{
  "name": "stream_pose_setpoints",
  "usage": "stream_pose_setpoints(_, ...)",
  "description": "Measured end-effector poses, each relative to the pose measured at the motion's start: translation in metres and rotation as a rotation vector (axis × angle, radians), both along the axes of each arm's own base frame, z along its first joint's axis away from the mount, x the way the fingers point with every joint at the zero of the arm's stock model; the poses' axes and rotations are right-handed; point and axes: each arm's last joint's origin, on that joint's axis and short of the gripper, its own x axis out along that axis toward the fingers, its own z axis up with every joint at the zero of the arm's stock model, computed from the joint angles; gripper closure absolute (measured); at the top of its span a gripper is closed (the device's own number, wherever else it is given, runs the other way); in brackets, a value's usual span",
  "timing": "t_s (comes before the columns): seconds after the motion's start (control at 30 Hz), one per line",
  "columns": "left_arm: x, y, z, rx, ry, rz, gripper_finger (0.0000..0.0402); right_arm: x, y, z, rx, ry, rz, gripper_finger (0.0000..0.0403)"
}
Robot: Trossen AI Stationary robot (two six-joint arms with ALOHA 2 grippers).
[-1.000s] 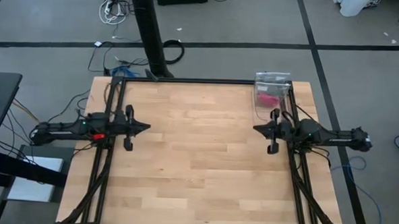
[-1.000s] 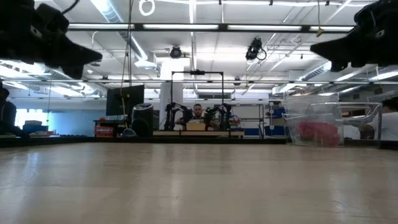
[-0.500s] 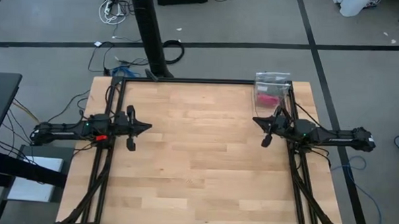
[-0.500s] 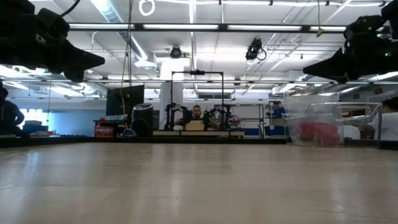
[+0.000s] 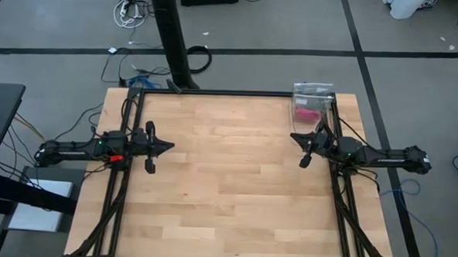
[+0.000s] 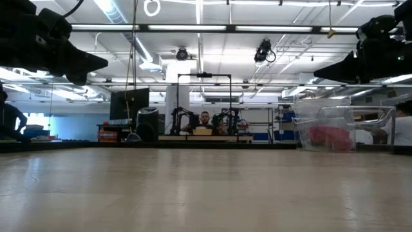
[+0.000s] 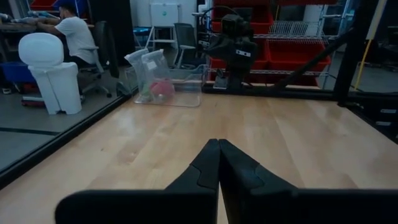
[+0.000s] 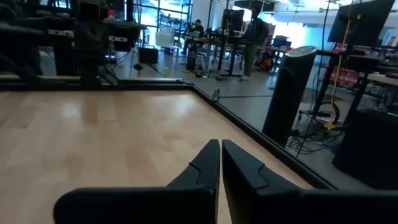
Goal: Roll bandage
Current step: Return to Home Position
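The magenta-pink bandage lies inside a clear plastic bin that rests on the table's far right corner. It also shows in the low view and in the left wrist view. My left gripper is shut and empty, above the table near its left edge, pointing right; its closed tips show in the left wrist view. My right gripper is shut and empty, above the table near its right edge, just on the near side of the bin, pointing left; its closed tips show in the right wrist view.
The wooden table top has a black frame around it. A dark post stands beyond the far edge. The room beyond holds benches, other robot arms and a seated person.
My right gripper has gone a little toward the table's far edge and down, and has turned somewhat toward that edge. The bin and the bandage have stayed where they were.
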Motion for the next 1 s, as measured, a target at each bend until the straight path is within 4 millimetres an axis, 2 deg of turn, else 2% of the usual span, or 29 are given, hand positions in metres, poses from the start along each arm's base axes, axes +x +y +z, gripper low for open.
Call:
stream_pose_setpoints(0.3,0.0,0.0,0.0,-0.002,-0.005,-0.004,0.0386,0.0,0.0,0.0,0.021,-0.01,0.0,0.0389)
stream_pose_setpoints(0.67,0.0,0.0,0.011,0.003,-0.129,-0.006,0.0386,0.0,0.0,0.0,0.021,-0.01,0.0,0.0388)
stream_pose_setpoints(1.0,0.0,0.0,0.013,0.003,-0.142,-0.008,0.0386,0.0,0.0,0.0,0.021,-0.01,0.0,0.0389)
